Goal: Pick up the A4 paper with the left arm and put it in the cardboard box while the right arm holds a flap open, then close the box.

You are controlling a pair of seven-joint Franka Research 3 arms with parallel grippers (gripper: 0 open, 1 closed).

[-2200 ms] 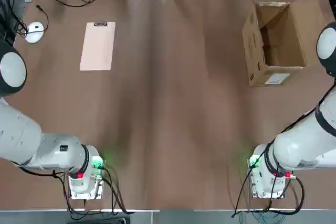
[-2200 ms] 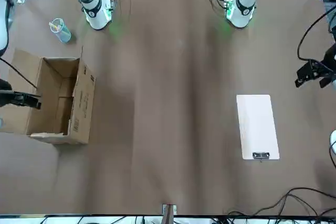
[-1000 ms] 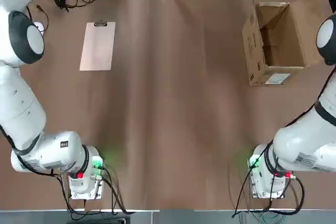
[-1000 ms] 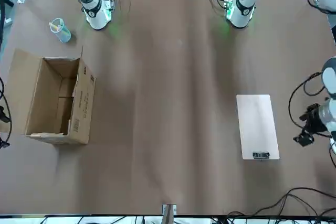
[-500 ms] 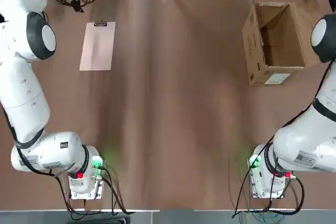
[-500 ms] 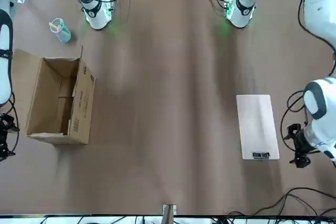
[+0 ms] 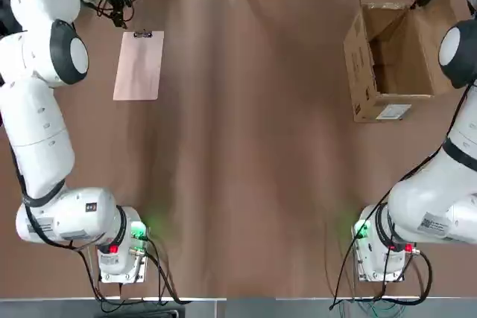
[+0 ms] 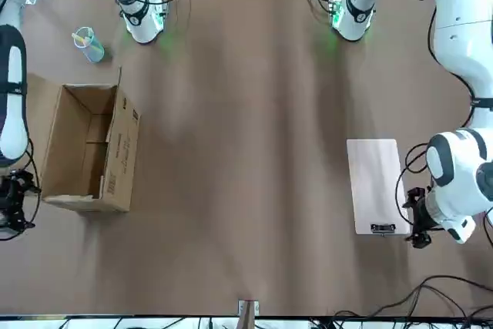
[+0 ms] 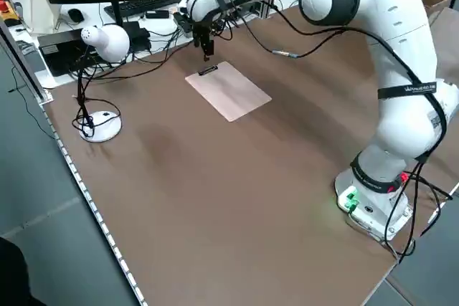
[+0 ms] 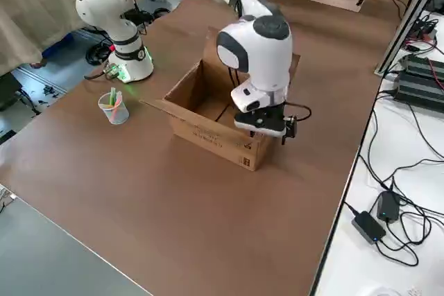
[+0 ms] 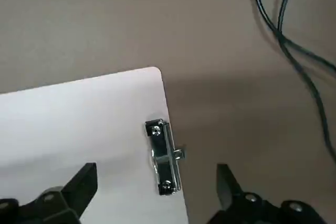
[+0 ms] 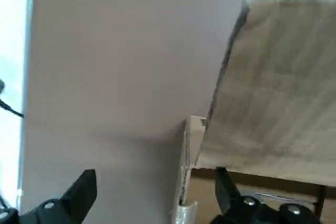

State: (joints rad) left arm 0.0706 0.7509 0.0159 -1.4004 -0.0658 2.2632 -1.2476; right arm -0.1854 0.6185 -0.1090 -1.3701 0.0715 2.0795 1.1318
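Your left claw hangs open over the clip end of the A4 paper, while your right claw hangs open at the cardboard box's far flap.

A4 paper: ran off the left wrist picture's edge behind the near finger | cardboard box: cut by the right wrist picture's edge, interior unseen beyond the fingers
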